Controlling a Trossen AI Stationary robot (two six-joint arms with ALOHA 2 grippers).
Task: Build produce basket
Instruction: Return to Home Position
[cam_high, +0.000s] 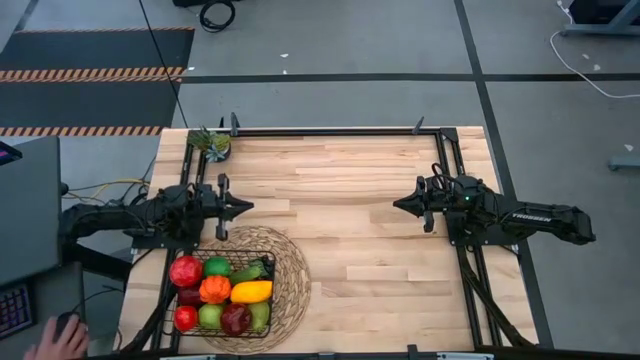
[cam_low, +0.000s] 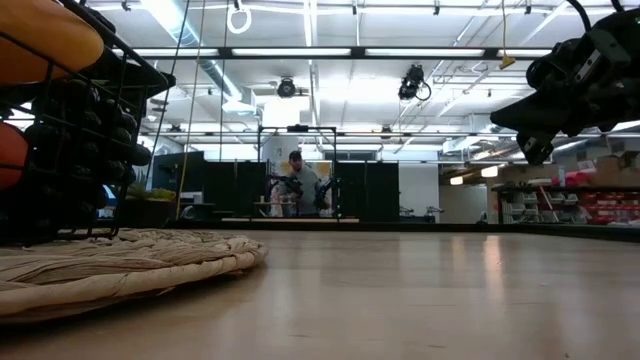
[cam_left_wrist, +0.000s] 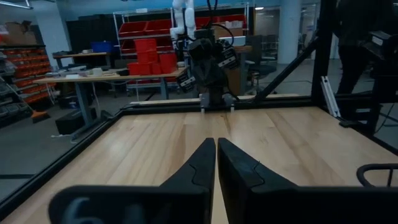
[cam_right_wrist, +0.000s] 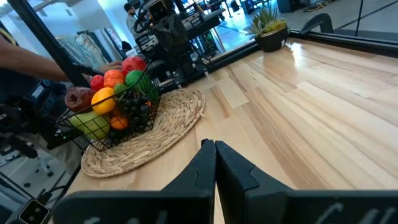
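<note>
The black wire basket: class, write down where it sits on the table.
High view: the basket rests on the round woven mat at the picture's lower left, close to the left hand.

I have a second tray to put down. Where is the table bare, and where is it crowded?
The table is bare between the left hand and right hand, and from the straw mat across to its right edge. Crowded: the left side, where the full wire basket sits on the mat, plus a potted plant.

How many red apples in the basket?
3: bright red apple at upper-left corner of basket in high view, another lower-left, dark red one bottom middle. More may hide underneath.
</note>
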